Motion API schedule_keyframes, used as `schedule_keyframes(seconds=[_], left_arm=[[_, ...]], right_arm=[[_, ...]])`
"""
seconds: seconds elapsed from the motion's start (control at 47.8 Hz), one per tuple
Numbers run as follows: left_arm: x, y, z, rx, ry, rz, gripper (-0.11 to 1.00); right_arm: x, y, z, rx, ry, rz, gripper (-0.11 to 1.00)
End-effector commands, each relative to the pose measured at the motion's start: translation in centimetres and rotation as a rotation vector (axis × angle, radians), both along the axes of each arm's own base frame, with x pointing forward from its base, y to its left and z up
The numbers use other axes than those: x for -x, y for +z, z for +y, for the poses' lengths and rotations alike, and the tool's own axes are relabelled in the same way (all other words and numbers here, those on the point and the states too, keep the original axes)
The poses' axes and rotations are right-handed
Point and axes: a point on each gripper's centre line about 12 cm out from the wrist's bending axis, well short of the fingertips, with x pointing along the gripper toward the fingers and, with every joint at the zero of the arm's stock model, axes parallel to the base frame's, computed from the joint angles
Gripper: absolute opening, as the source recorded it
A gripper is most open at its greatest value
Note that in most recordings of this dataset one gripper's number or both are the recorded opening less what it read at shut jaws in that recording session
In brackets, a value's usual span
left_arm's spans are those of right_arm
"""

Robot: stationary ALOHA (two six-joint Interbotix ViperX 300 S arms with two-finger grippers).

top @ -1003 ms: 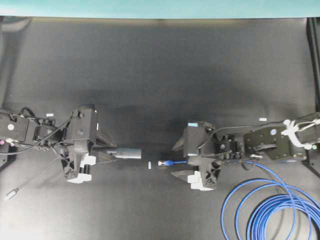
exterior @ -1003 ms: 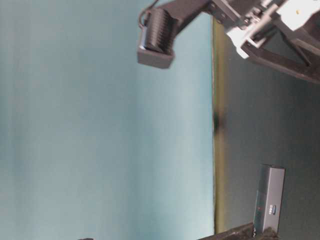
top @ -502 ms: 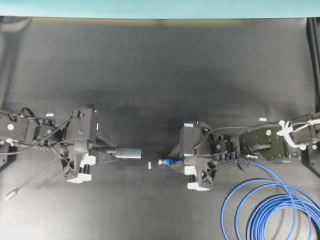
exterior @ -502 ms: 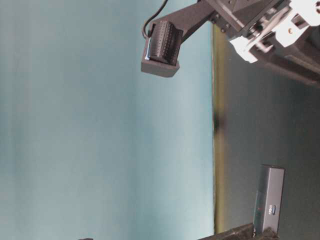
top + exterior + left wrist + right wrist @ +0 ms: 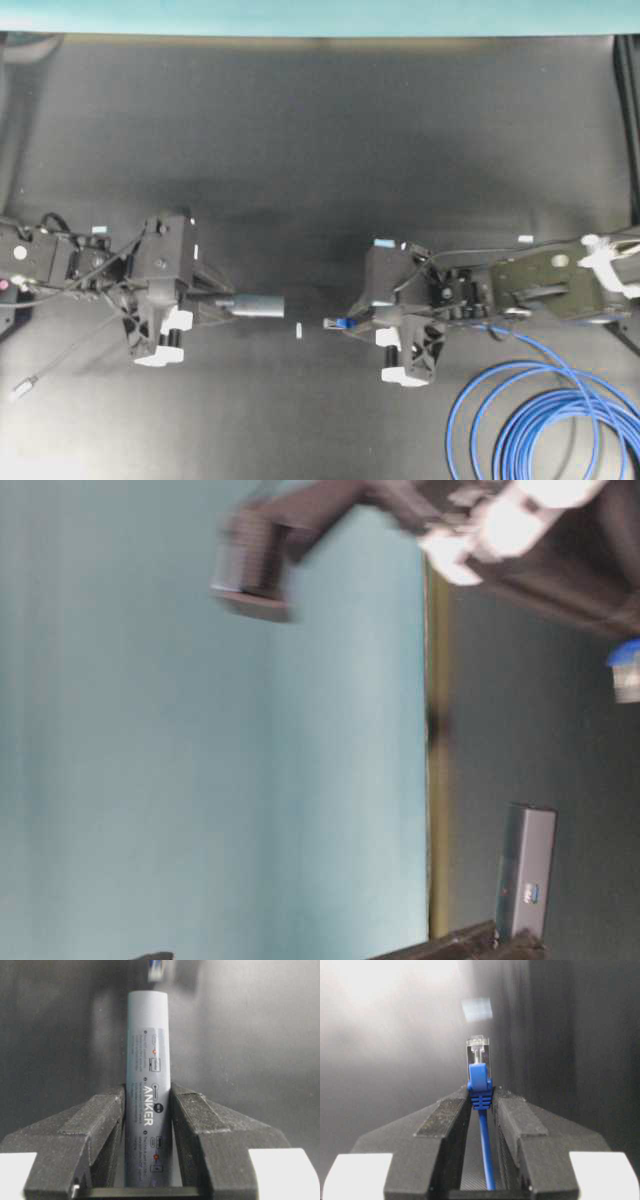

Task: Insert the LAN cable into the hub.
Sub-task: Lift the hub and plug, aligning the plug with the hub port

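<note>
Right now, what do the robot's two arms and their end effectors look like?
Both arms are black, jointed metal-and-plastic links with thin black cables looped along them. The left end effector and the right end effector each have two black, rough-textured wedge-shaped fingers on white carriage blocks. A boxy black camera housing tops each wrist. Small white labels mark both arms, and the right arm has a white fitting.

Blurred right arm [image 5: 480, 530], table-level view.

Four cameras on me: one above, one at table level, one on each wrist.
Overhead looks straight down; the side view is rolled sideways, sharing the hub [image 5: 528, 872]; wrist cameras peer close along my fingers, facing each other.
</note>
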Motion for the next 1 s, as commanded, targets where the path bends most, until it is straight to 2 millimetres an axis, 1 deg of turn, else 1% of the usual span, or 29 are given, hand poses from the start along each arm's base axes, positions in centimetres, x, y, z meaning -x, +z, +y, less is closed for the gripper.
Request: schedule_keyframes(seconds=[0.0,0.125,0.376,0.669,0.982], left_arm=[[-0.5,1.2,0.0,0.001,-0.002,-0.040,0.28],[-0.7,1.3,-0.1,-0.003,-0.004,-0.042,0.28],[-1.0,1.4,-0.1,-0.009,-0.007,-0.039,0.28],[-1.0,1.2,0.0,-0.012,-0.004,-0.023,0.28],[-1.3,1.4,0.3,-0.014,0.003,-0.024,0.28]], right_arm=[[-0.9,2.0,-0.2,-0.019,-0.017,-0.053,0.13],[-1.7,2.7,-0.2,-0.020,-0.019,-0.070,0.13],[-3.0,3.3,-1.1,-0.019,-0.042,-0.094,0.13],[-3.3,3.5,-1.1,-0.021,-0.044,-0.101,0.13],[-3.7,3.5,-0.7,-0.016,-0.029,-0.086,0.13]])
